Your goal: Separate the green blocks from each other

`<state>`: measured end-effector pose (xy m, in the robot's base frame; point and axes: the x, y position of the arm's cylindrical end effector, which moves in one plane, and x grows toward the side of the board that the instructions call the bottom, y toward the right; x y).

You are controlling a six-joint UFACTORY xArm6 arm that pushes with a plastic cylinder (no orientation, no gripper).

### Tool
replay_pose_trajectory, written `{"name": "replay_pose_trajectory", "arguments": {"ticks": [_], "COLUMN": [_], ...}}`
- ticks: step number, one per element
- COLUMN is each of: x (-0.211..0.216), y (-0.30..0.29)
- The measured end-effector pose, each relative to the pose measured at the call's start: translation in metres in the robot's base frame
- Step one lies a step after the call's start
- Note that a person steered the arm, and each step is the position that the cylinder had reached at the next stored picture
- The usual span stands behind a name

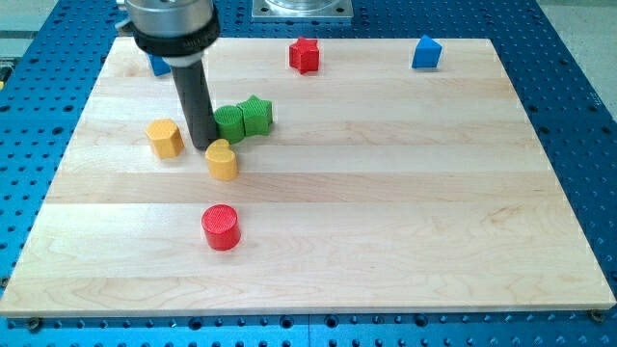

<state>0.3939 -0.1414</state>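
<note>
Blocks sit on a pale wooden board [386, 222], and I will name them from the view's left to the view's right. A blue block [158, 66] peeks out behind the arm near the view's top; most of it is hidden, so I cannot tell its shape. Next comes a yellow block with flat sides [166, 138]. Just to its right is my tip [204, 146], the bottom end of the dark rod. There are no fingers here to open or close, only this rod.

My tip stands right beside the left green block [229, 123], touching it or nearly so. A yellow heart-shaped block [222, 159] sits just below my tip, very close. The green star block [256, 114] is pressed up against the right side of the first green block. So the two green ones are together, and the job is not done yet.

I think this is the start of the push. The next move needs my tip to slip between the two greens, or to shove only one away. A push straight to the right could move both together.

Lower down is a red round block [221, 227]. Far up are a red star block [305, 54] and a blue block [426, 52], well apart.
</note>
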Motion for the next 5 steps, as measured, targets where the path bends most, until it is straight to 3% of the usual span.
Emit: {"name": "replay_pose_trajectory", "arguments": {"ticks": [1,2,4,5], "x": [-0.033,-0.029,0.035,-0.013], "y": [-0.033,-0.004,0.123,0.107]}}
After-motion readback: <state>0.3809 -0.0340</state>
